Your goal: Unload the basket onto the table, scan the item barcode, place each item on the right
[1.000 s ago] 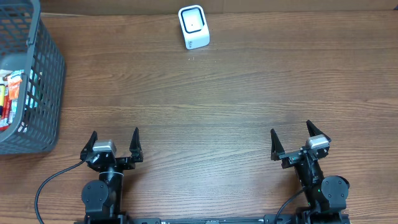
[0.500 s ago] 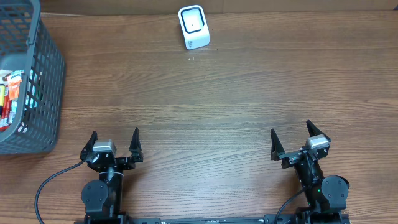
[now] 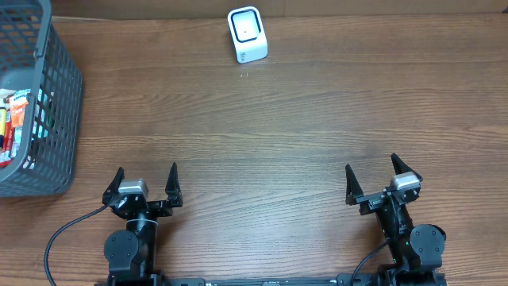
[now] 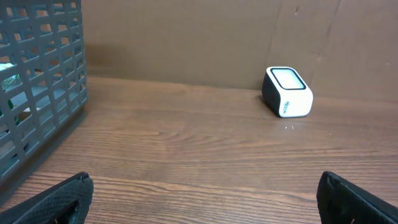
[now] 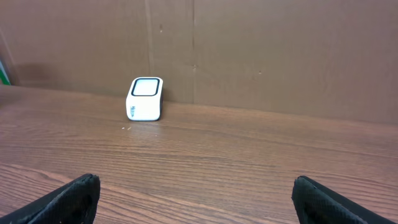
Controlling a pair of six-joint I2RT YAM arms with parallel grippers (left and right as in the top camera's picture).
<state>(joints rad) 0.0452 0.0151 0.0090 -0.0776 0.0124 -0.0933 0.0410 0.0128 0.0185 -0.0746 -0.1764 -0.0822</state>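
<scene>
A small white barcode scanner (image 3: 247, 34) with a dark-rimmed window stands at the far edge of the wooden table, also seen in the left wrist view (image 4: 286, 92) and the right wrist view (image 5: 145, 98). Colourful packaged items (image 3: 12, 119) lie inside the grey basket (image 3: 59, 87) at the far left; no barcode shows on them. My left gripper (image 3: 146, 176) hovers near the front edge on the left, open and empty, its gap (image 4: 202, 199) over bare wood. On the right near the front edge my right gripper (image 3: 371, 171) is open and empty too (image 5: 196, 198).
The grey mesh basket wall (image 4: 37, 81) rises at the left of the left wrist view. A brown cardboard wall (image 5: 249, 50) backs the table behind the scanner. A black cable (image 3: 59, 238) loops by the left arm's base.
</scene>
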